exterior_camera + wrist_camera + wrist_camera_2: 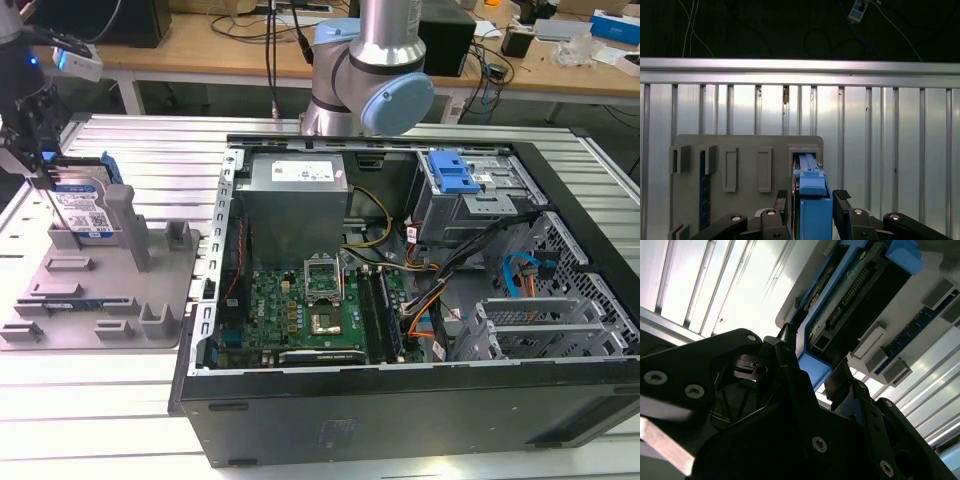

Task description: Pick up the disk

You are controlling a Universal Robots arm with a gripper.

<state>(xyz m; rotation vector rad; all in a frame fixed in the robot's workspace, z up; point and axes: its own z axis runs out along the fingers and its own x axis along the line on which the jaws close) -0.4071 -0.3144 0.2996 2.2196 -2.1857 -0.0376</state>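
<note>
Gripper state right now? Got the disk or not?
Gripper: straddles the disk, which stands upright in the grey fixture plate; whether it is closed on the disk cannot be told.

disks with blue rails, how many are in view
1: the disk stands on edge in the grey fixture plate, at the gripper. Others may hide in the computer case.
</note>
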